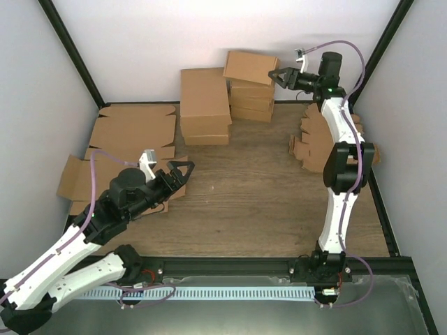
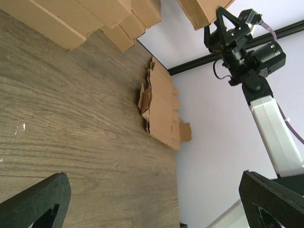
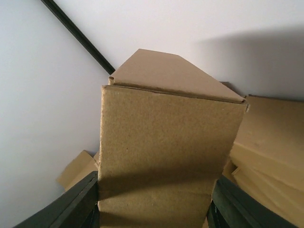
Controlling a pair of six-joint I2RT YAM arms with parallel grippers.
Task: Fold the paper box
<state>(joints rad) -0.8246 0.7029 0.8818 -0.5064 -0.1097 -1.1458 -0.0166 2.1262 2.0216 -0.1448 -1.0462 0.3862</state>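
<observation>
Paper box (image 1: 250, 68) was pinched in the right hand (image 1: 275, 75); left hand (image 1: 183, 174) hung spread wide over the tabletop (image 1: 244, 199).

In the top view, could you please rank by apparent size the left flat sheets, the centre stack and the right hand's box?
Largest: flat sheets
Next: centre stack
Smallest: paper box at the right hand, though raised toward the camera, so less sure.
</observation>
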